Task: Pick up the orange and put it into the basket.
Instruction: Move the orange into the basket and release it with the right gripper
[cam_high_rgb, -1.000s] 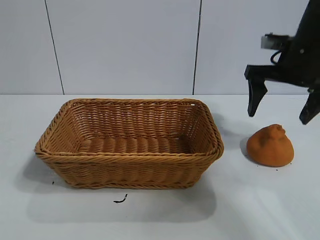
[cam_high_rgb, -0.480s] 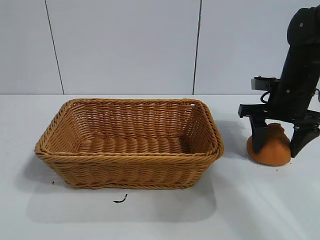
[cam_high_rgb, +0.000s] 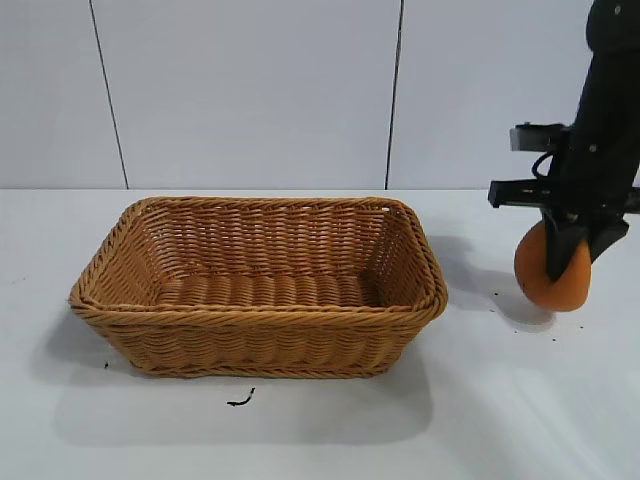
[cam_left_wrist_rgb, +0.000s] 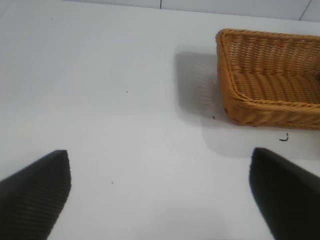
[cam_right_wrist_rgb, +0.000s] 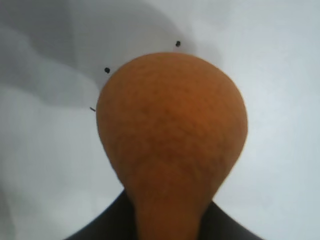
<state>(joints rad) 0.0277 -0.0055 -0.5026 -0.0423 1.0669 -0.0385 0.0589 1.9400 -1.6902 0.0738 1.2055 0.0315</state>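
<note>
The orange (cam_high_rgb: 537, 275) is a burnt-orange lump that hangs just above the table at the right, held by its narrow top. My right gripper (cam_high_rgb: 568, 262) is shut on it. In the right wrist view the orange (cam_right_wrist_rgb: 172, 130) fills the middle, with the dark fingers (cam_right_wrist_rgb: 107, 225) pressed on its tapered end. The tan wicker basket (cam_high_rgb: 120, 312) stands left of the orange, empty; its end also shows in the left wrist view (cam_left_wrist_rgb: 235, 107). My left gripper (cam_left_wrist_rgb: 160, 195) is open and empty over bare table, out of the exterior view.
A small black scrap (cam_high_rgb: 240, 400) lies in front of the basket. Dark specks (cam_high_rgb: 493, 296) dot the table near where the orange sat. A white panelled wall stands behind the table.
My right gripper came down over the orange, shut on its top and lifted it a little off the table. The basket has not moved.
</note>
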